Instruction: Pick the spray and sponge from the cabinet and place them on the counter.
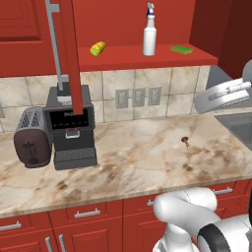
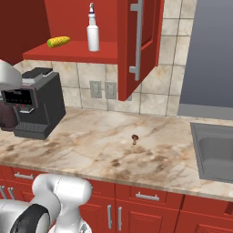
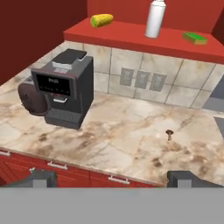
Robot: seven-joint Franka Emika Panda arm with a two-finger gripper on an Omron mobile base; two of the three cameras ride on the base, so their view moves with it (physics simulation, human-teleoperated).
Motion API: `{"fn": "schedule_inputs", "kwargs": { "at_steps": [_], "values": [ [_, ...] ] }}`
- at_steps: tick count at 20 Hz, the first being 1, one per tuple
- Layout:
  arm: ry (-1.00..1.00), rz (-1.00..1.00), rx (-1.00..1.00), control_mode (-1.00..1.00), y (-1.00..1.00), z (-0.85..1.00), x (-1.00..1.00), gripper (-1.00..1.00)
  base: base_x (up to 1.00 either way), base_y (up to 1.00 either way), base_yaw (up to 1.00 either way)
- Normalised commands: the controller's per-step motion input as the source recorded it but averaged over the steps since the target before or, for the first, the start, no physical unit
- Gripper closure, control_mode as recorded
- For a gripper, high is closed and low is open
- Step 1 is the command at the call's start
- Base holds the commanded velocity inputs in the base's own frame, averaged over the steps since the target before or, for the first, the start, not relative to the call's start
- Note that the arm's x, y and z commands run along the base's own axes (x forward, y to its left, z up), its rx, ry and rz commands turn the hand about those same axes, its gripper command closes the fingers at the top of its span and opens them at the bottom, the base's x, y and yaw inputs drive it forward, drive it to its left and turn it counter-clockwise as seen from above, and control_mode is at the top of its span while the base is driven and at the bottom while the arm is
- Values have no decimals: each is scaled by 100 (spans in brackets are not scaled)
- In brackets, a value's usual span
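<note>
The red cabinet stands open, its doors swung out. On its inner shelf the white spray stands upright. The flat green sponge lies to its right; in the right base view the open door hides it. Below runs the marbled counter. My gripper is open and empty, its dark fingertips wide apart. It hangs well back from the counter's front edge, far from the shelf.
A yellow-green corn cob lies on the shelf left of the spray. A black coffee machine and a toaster stand on the counter's left. A small brown thing lies mid-counter. A sink is at the right.
</note>
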Motion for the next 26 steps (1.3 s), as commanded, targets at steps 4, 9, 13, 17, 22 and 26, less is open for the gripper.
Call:
{"fn": "schedule_inputs", "kwargs": {
  "at_steps": [4,9,13,17,22,26],
  "values": [
    [-25,0,1,-100,-6,-3,6,-100,0,0,0],
    [-14,0,0,-100,-3,20,1,-100,0,0,0],
    [0,-4,0,-100,-9,57,0,-100,0,0,0],
    [3,-6,0,-100,-13,54,11,-100,0,0,0],
    [15,-9,0,-100,-4,6,51,-100,0,0,0],
    [1,-7,2,-100,-8,-36,73,-100,0,0,0]
  ]
}}
